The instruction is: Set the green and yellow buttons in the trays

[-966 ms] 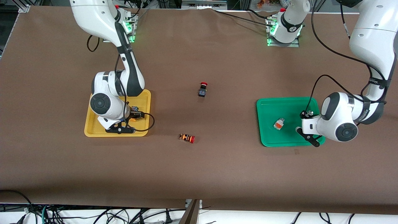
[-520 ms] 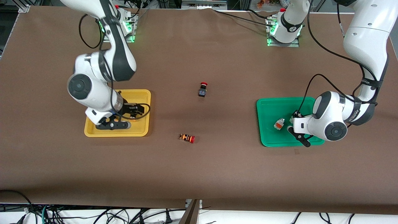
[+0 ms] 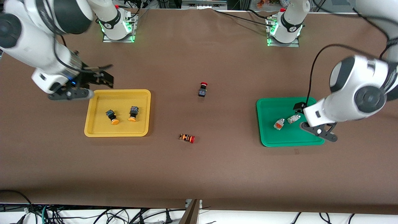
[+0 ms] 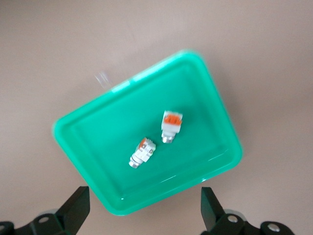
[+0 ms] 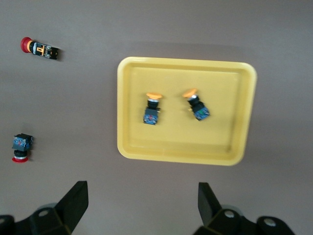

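**All four buttons lying in their trays, both grippers raised and empty**

Starting at the right arm's end of the brown table, I am watching the right gripper hanging in the air over the table corner of the yellow tray farthest from the front camera, its fingers spread wide and gripping nothing. The shallow yellow plastic tray with rounded corners is sitting on the table, and two black-blue buttons with round yellow-orange caps are lying side by side in it, apart from each other.

Toward the middle of the table, a black-bodied button with a red cap is sitting on bare cloth, and an orange-striped button with a red cap is lying nearer the front camera edge.

At the left arm's end, the shallow green plastic tray is holding two whitish-grey buttons: one with an orange patch and one plainer, just beside each other. The left gripper is hovering over that tray's edge, its fingers wide apart and empty.
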Tool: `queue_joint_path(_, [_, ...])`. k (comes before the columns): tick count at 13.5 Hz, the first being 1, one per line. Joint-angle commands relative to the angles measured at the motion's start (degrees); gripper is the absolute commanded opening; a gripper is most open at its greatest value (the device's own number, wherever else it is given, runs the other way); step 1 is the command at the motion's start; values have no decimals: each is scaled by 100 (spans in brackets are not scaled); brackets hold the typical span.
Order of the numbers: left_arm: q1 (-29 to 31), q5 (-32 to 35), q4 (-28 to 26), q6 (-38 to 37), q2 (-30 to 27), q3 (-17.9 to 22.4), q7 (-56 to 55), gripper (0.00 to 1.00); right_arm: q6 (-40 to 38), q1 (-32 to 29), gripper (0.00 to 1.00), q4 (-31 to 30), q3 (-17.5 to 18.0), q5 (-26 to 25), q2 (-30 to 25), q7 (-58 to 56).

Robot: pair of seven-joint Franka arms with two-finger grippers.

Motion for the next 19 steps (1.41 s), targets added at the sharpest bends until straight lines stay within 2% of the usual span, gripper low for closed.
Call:
queue_joint_path(1, [7,-59,259,-363,-533,-211,-633,100,-93,-1087,99,-353,949,-229,-513,-249])
queue_joint_path(3, [33,-111,286,-611,-964,-308,-1359,100,-93,-2046,99,-415,1732,-255,-593,-574])
queue_joint_path(5, [33,-155,548,-654,-1001,-291,-2439,100,-110,-3029,99,-415,2636,-255,-628,-759])
queue_joint_path(6, [33,-164,646,-768,-992,-282,-2593,100,-128,-3470,99,-397,3033,-255,-628,-856])
queue_joint_path(10, [103,-577,700,-1103,-974,-247,-2542,100,-163,-3527,99,-204,3019,-247,-470,-927])
queue_joint_path(19, [95,-604,708,-1182,-992,-317,-2384,100,-181,-3465,99,-28,3063,-255,-461,-901])
